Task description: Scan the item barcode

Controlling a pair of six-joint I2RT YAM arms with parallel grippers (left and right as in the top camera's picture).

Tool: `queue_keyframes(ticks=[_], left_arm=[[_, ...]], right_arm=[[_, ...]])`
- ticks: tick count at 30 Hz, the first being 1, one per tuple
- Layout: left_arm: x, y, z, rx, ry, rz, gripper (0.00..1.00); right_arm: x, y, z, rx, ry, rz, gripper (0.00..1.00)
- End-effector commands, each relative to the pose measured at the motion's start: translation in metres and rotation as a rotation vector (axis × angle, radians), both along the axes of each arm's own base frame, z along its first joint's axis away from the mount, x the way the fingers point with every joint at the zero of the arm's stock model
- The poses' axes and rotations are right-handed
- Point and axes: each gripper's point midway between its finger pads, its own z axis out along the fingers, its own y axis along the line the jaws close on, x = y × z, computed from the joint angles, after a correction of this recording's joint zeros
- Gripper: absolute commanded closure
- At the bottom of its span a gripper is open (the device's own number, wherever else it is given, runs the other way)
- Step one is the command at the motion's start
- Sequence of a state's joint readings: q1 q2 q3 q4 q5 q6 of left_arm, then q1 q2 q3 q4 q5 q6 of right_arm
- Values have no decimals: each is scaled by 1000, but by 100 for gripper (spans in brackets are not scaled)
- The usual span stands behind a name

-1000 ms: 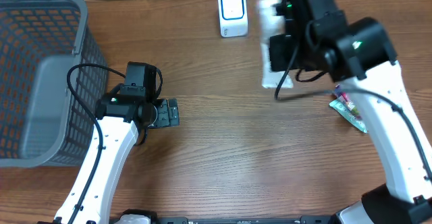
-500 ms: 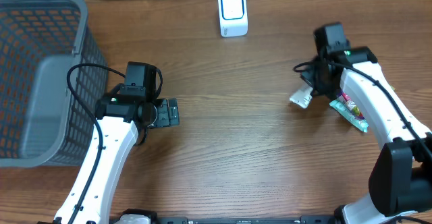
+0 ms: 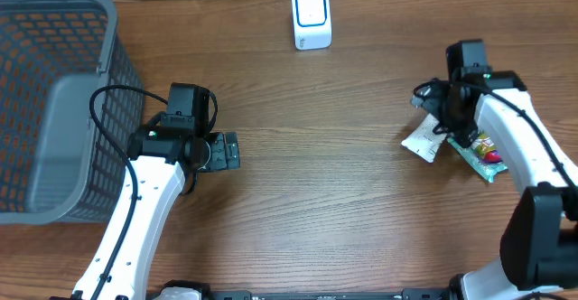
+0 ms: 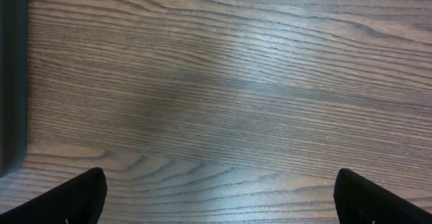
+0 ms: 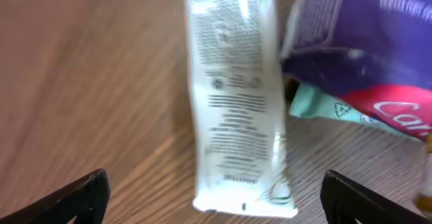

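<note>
- The wooden bench (image 3: 343, 201) fills the overhead view, its grain running from the left edge to the right edge.
- A grey mesh basket (image 3: 54, 38) takes up the far left corner of the bench, with part of it beyond the left edge of the view.
- The right arm (image 3: 528, 164) reaches in from the near right corner and bends over the right side of the bench. The right fingers (image 5: 67, 200) stand wide apart and grip nothing. In the right wrist view the white packet lies on the wood between and beyond them.
- The left arm (image 3: 144, 201) rises from the near edge and ends just beside the basket. The left fingers (image 3: 226, 151) point almost straight down at the bench and are spread apart. Only bare wood shows between them in the left wrist view.
- A colourful packet (image 3: 479, 155) in purple, red and teal lies close to the right edge, partly under the right arm.
- The white packet (image 3: 424, 142), the item to be scanned, lies flat on the bench near the right edge. It sits about midway between the far and near edges, well apart from the scanner. Small dark print covers its upper face. Its long side lies just beside the colourful packet, and they seem to touch.
- The scanner (image 3: 312, 17), a small white unit with a blue-lit outline, stands at the middle of the far edge.
</note>
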State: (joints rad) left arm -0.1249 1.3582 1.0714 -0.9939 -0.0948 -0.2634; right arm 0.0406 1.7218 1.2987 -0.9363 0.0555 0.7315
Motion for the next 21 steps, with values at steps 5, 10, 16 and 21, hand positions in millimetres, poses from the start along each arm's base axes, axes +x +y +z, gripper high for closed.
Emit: queue_keyframes(ticks=[5,10,16,21], left_arm=[[0,0,-1,5,0,9,0],[0,0,-1,5,-1,9,0],[0,0,-1,5,0,9,0],[0,0,-1,5,0,9,0]], right_arm=[[-9,42,143,33,-305,416,0],[-54,51,175,7,-339,505,0],[-113,44,212,-1,-412,507,0],[-172,40,238,13,-504,488,0]])
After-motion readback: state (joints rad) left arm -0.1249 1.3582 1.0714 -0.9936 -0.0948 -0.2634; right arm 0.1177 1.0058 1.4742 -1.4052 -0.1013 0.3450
